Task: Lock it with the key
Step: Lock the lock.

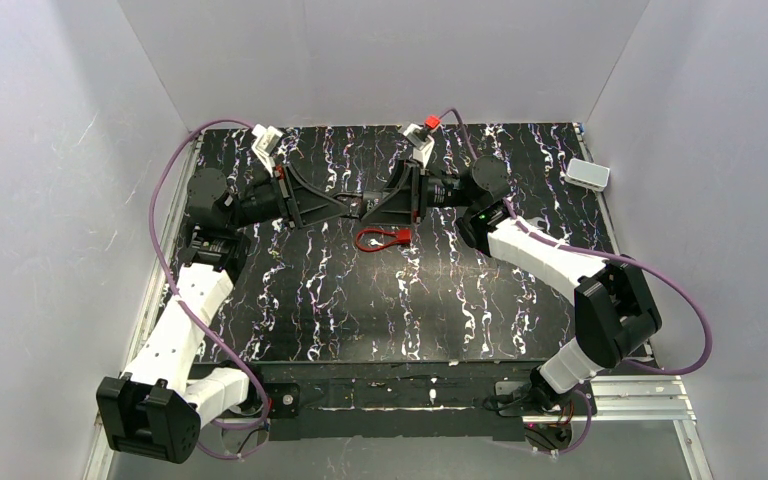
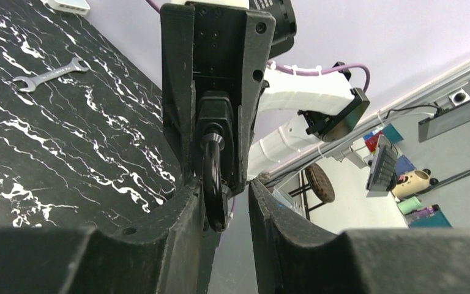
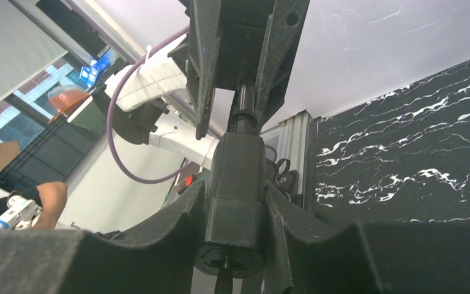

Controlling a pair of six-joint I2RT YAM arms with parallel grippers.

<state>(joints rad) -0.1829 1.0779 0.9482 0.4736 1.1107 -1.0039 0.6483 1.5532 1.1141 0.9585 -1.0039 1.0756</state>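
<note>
A black padlock (image 3: 235, 177) is clamped by its body between the fingers of my right gripper (image 3: 234, 205), held above the table. A key (image 3: 223, 280) sits in the keyhole on its underside. The lock's shackle (image 2: 213, 177) points toward my left gripper (image 2: 237, 199). It lies between that gripper's fingers, against one finger, with a gap to the other. In the top view the two grippers meet nose to nose at the far middle of the table, left (image 1: 348, 208) and right (image 1: 376, 210). A red cord loop with a red tag (image 1: 380, 239) lies on the table just below them.
A white box (image 1: 587, 174) lies at the far right edge of the black marbled tabletop (image 1: 380, 310). A silver wrench (image 2: 49, 73) lies on the tabletop near it. White walls enclose the table on three sides.
</note>
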